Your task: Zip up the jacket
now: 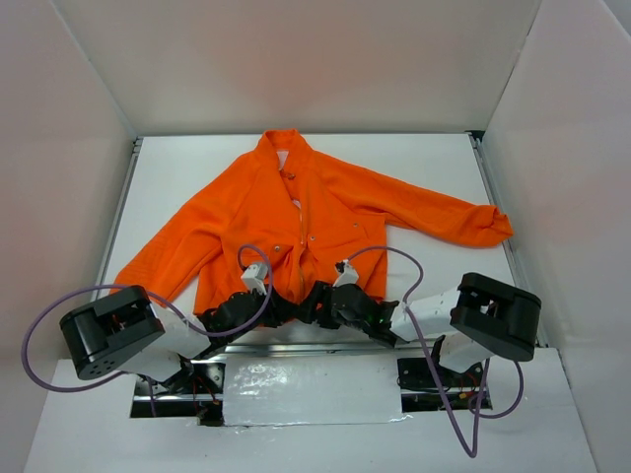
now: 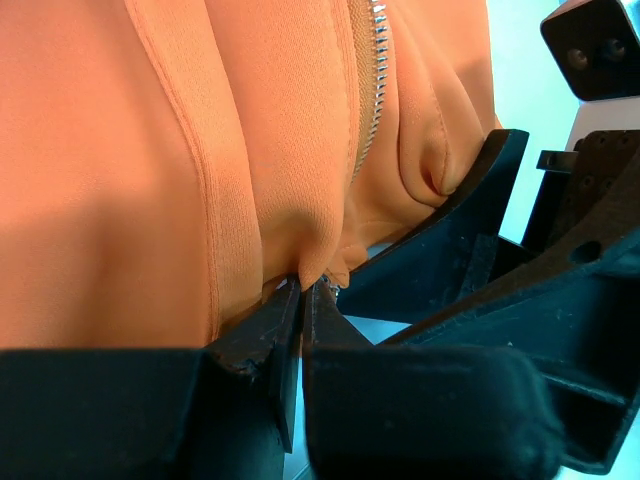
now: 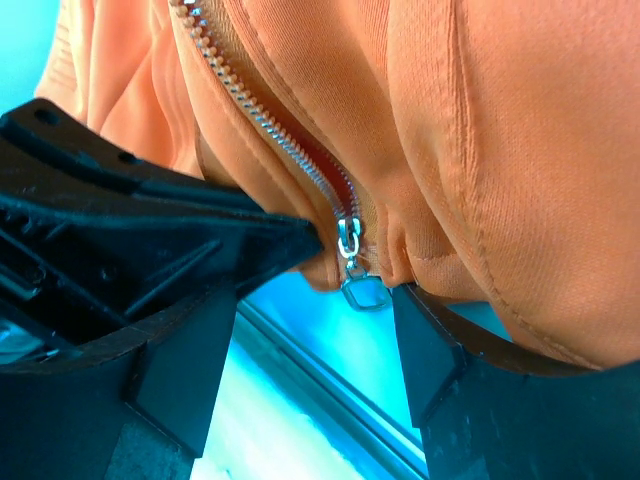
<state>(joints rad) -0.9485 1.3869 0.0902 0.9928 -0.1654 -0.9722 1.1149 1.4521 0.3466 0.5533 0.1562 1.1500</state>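
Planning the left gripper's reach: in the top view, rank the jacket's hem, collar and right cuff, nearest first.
1. Hem, pinched in the left gripper, near side.
2. Collar, far middle.
3. Right cuff, far right.

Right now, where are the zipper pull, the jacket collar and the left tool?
zipper pull [image 3: 364,292]: right wrist view, its metal ring.
jacket collar [image 1: 280,143]: top external view, upper part.
left tool [image 2: 303,296]: left wrist view, between fingertips.

jacket [image 1: 325,212] — plain bright orange | zipper [image 3: 280,128] — silver | table [image 1: 414,163] white
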